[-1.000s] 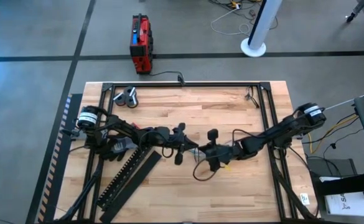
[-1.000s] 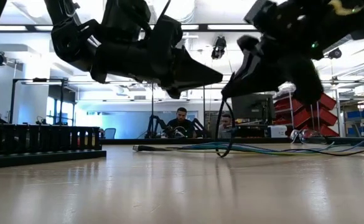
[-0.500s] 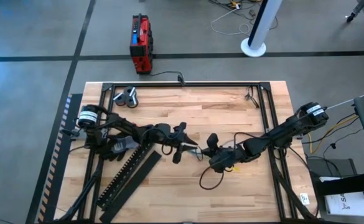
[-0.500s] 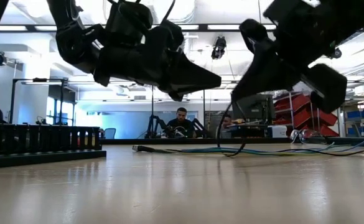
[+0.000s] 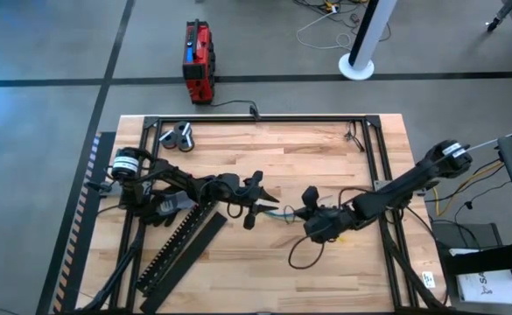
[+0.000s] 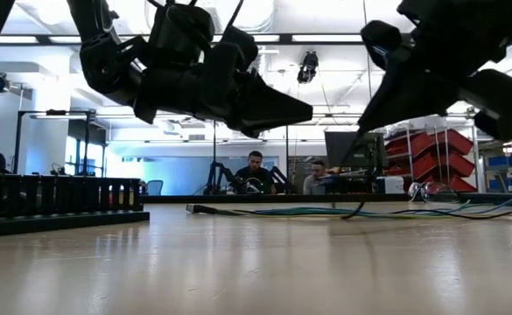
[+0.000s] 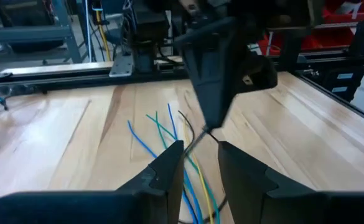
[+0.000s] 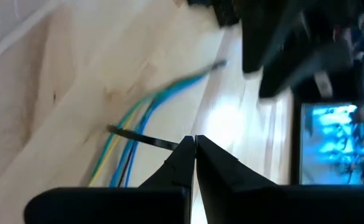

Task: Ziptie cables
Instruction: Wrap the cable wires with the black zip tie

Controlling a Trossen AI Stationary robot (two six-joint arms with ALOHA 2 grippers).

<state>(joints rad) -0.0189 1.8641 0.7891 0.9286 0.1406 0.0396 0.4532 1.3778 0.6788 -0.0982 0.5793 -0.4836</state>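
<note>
Blue cables (image 7: 145,144) lie loose; left fingers (image 7: 169,163) parted, right fingers (image 8: 183,163) seemingly pressed together.

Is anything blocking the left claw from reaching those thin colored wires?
Nothing visible does. The left gripper hangs open just above the cables, which lie bare on the table ahead of its fingers. The right gripper, shut, points down at the same bundle from the far side, not between them.
</note>
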